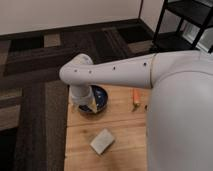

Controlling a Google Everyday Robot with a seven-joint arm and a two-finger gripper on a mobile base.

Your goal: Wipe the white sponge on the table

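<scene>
The white sponge [102, 141] lies flat on the light tan wooden table [125, 127], near its front left part, turned at a slant. My white arm reaches from the right across the table and bends down at its far left end. The gripper [84, 104] hangs over the blue bowl [100, 97] at the table's back left, well behind the sponge and apart from it. The wrist hides most of the gripper. A small yellowish piece [93, 106] shows at the bowl's near rim beside the gripper.
An orange carrot-like item [135, 98] lies on the table right of the bowl. My arm's bulky white body [180, 115] covers the table's right side. Dark patterned carpet [35, 95] lies left and behind. A black shelf frame [185, 20] stands at the back right.
</scene>
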